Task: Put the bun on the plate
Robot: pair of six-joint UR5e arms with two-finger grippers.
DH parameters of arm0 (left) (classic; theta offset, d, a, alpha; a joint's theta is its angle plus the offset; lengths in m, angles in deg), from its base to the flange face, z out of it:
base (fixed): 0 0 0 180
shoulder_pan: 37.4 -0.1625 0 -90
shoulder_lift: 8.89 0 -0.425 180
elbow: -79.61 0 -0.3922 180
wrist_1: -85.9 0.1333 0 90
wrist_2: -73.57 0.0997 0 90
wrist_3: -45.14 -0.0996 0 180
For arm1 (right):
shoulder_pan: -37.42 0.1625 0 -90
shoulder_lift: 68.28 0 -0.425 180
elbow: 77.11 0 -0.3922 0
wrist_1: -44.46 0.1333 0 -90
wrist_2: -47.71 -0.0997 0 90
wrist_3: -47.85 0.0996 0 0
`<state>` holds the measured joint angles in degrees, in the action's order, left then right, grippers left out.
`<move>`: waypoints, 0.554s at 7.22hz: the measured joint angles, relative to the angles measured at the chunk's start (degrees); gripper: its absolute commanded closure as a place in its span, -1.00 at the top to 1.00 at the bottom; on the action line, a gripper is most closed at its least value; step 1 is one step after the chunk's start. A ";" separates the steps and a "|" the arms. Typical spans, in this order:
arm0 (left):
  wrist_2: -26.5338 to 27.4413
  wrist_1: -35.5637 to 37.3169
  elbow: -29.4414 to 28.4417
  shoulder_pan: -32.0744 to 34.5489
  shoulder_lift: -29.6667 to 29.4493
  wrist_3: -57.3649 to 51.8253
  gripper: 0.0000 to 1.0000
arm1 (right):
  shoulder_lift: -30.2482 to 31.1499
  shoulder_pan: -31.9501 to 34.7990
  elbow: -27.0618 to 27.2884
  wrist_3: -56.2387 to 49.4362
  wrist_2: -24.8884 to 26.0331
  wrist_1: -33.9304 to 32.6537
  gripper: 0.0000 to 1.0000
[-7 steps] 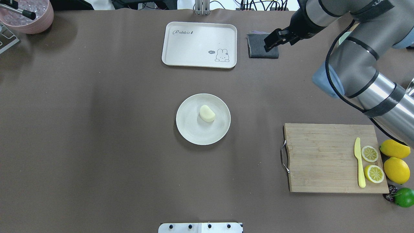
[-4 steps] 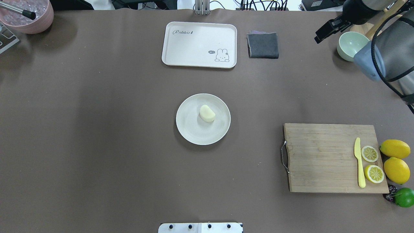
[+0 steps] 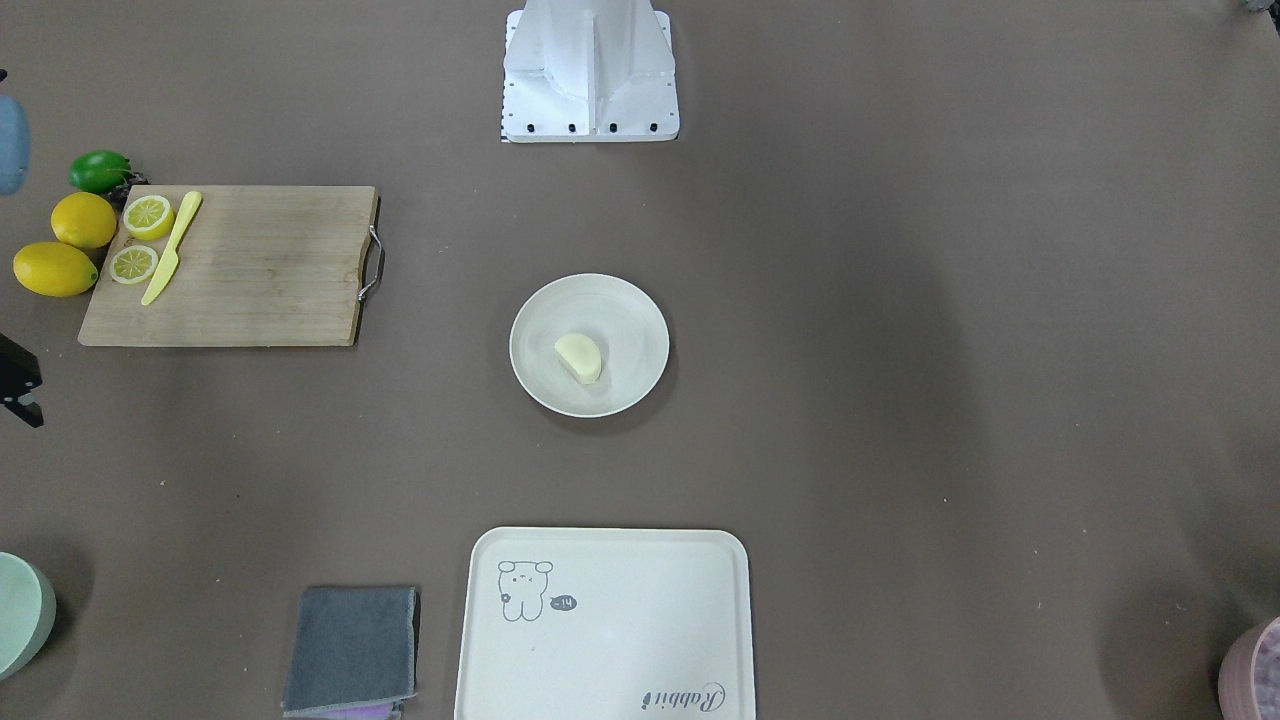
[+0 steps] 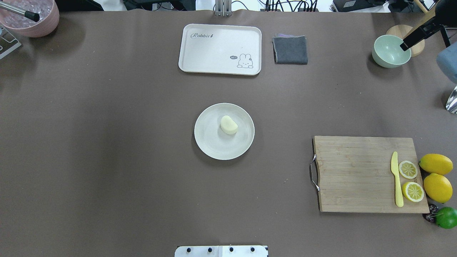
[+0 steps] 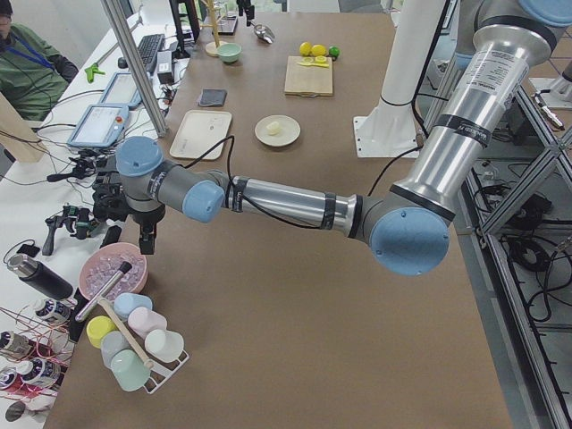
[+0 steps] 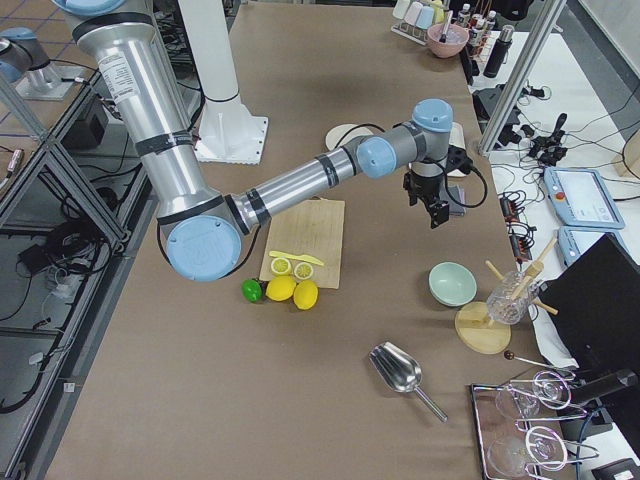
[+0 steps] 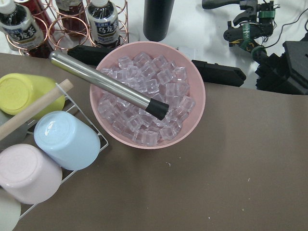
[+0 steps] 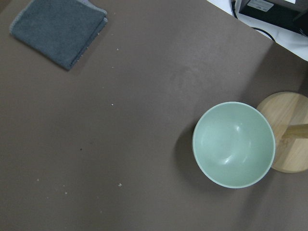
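Observation:
The pale cream bun (image 4: 229,125) lies a little right of centre on the round off-white plate (image 4: 210,142), which sits mid-table. Across the table it shows as the same bun (image 3: 579,358) on the plate (image 3: 545,300). Nothing touches it. My right gripper (image 4: 407,43) hangs far off at the back right over a pale green bowl (image 4: 387,53); its two dark fingers stand apart and hold nothing. My left gripper (image 5: 112,201) hovers by the pink ice bowl (image 5: 112,268) at the table's left end and holds nothing; I cannot tell whether it is open.
A cream rabbit tray (image 4: 220,49) and a folded grey cloth (image 4: 290,50) lie behind the plate. The wooden cutting board (image 4: 357,175) with a yellow knife and lemon slices, whole lemons (image 4: 437,187) and a lime sit front right. Cups on a rack (image 7: 67,139) stand beside the ice bowl (image 7: 192,120).
My right arm has swung right, from above the grey cloth to over the green bowl. Bun and plate have not moved.

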<state>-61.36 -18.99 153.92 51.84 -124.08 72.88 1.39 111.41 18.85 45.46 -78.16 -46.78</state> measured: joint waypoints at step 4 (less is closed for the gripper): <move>-1.76 2.97 -0.11 3.21 0.89 -3.51 0.96 | 3.25 3.43 -0.07 -6.75 -0.10 -0.59 1.00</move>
<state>-63.11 -16.02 153.81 55.04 -123.19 69.37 4.64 114.84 18.78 38.71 -78.26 -47.38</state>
